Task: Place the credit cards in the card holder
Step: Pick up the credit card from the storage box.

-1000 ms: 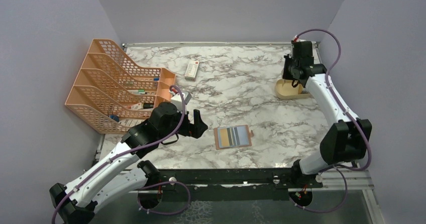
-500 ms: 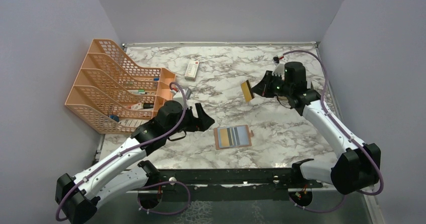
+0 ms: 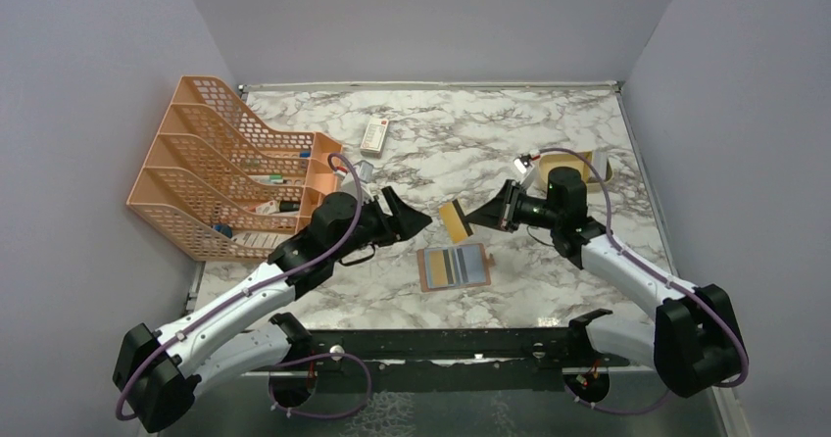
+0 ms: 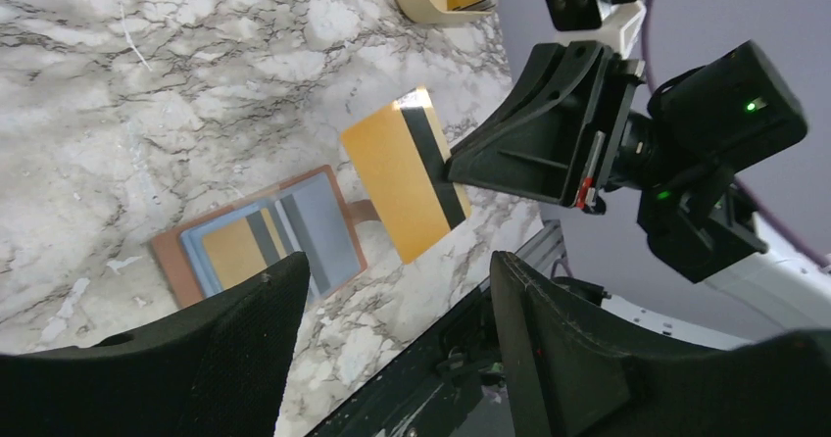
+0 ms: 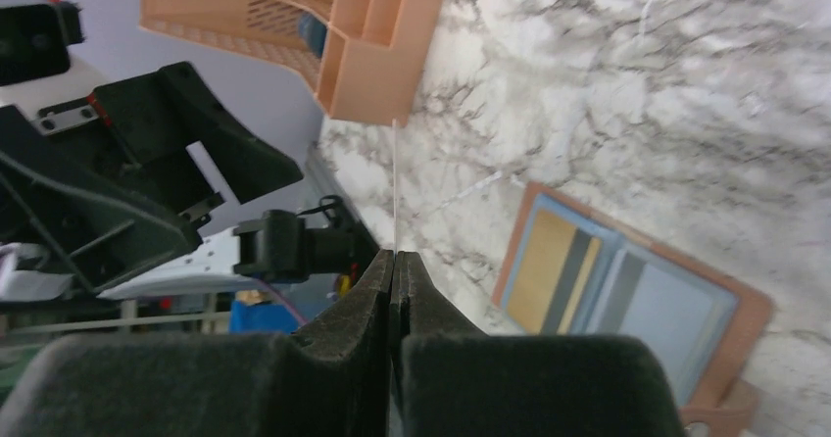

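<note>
- Centrally, right end effector (image 3: pixel 474 218) pinches the gold card (image 3: pixel 453 218) by one edge, free end offered leftward.
- Facing it, left end effector (image 3: pixel 410 216) stands with jaws apart, likely to receive.
- Just nearer, card holder (image 3: pixel 454 267) lies open.

Both arms share one build: white tubular links on the left arm (image 3: pixel 225 312) and the right arm (image 3: pixel 627 266), joined by bulky black joint housings. A thin purple cable (image 3: pixel 349 177) loops along each. The left fingers (image 4: pixel 196 368) are matte black, finely textured, and the right arm's black wrist block carries a small green light (image 4: pixel 752 106)
</note>
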